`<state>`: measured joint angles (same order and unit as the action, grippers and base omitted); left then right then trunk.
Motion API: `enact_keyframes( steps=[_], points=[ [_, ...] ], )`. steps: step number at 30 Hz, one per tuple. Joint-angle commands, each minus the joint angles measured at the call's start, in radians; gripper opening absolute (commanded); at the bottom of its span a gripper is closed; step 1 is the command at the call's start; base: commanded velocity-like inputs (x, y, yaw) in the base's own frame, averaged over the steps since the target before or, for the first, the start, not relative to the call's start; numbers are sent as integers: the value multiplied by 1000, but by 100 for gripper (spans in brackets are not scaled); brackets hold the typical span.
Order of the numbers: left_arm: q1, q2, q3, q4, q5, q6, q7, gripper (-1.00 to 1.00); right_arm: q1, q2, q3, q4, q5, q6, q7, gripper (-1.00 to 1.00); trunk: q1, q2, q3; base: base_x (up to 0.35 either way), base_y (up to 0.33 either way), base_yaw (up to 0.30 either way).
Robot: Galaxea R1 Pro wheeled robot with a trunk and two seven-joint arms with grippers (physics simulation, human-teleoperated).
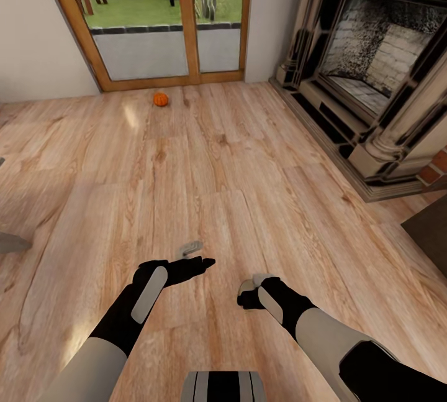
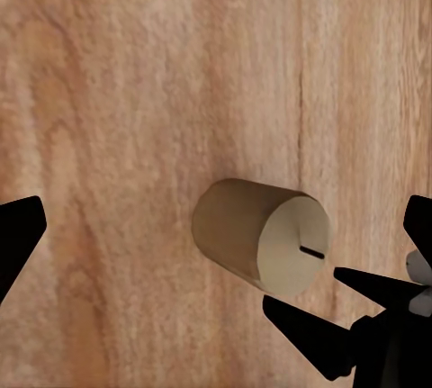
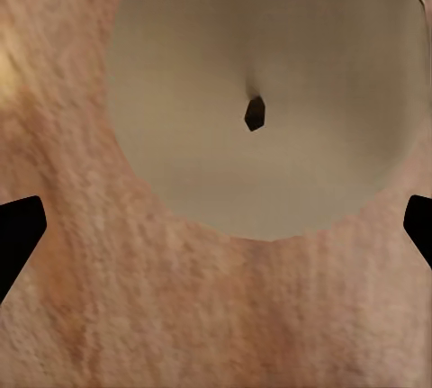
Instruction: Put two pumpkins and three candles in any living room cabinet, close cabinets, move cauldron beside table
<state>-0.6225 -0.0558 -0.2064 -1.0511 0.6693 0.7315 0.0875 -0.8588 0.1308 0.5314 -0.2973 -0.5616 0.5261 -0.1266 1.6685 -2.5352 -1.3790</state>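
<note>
One grey-brown candle (image 1: pixel 190 246) stands upright on the wooden floor, just below my right gripper. In the left wrist view this candle (image 2: pixel 261 235) shows its pale top and wick, and the left gripper (image 2: pixel 219 226) hangs open near it with its fingertips (image 2: pixel 20 235) far apart. The same candle (image 3: pixel 261 91) is seen close up from over its top, and my right gripper (image 3: pixel 219 226) is open over it. My right gripper (image 1: pixel 251 293) hovers low over the floor in the head view. An orange pumpkin (image 1: pixel 160 99) sits far ahead near the glass door.
A wood-framed glass door (image 1: pixel 167 17) closes the far wall. The ornate stone fireplace (image 1: pixel 372 66) runs along the right, its plinth jutting onto the floor. A dark brown object (image 1: pixel 429 231) cuts in at the right edge and a grey corner (image 1: pixel 9 242) at the left.
</note>
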Motion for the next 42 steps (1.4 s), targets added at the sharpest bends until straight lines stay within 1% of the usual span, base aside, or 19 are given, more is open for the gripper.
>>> enact_keyframes(
  steps=[1,18,38,42],
  points=[
    [-1,0,-1,-1,10,3,9,100,-1,0,7,-2,-11,3,-8,100,0,0,-1,6,0,0],
    [0,0,-1,-1,10,3,8,100,-1,0,7,-2,-13,3,-7,100,0,0,-1,1,0,0],
    [0,0,-1,-1,12,3,6,100,-1,0,7,-2,-13,3,-7,100,9,-5,-78,0,0,0],
    [0,1,-1,-1,12,3,6,100,-1,0,7,-2,-12,3,-7,100,9,-5,-78,0,0,0]
  ],
)
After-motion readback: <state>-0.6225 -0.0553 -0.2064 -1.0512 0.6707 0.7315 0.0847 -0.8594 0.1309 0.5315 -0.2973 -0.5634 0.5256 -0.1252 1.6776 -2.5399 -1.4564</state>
